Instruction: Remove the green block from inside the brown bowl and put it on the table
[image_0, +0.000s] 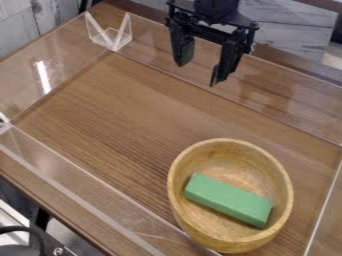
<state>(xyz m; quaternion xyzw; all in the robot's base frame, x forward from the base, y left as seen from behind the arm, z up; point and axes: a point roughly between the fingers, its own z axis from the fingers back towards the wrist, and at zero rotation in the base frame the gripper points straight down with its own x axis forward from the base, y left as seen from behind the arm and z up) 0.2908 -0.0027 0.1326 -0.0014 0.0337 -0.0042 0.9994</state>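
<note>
You have the black two-fingered gripper up at the far side of the brown wood-grain tabletop, near the top of the view; it hangs downward from the black robot arm, whose upper part runs out of the frame. Your two fingers point down toward the wood, one to the left in the view and one to the right, and they stand spread wide, with bare tabletop showing between them; the tool is released and grasps nothing.

The solid green rectangular block lies flat inside the round light-brown wooden bowl, at the near right of the view; it sits slantwise on the bowl's floor, its left end farther up the view than its right. Your gripper is well apart from both bowl and block, touching neither; in the view, it sits above the bowl and slightly to its left.
</note>
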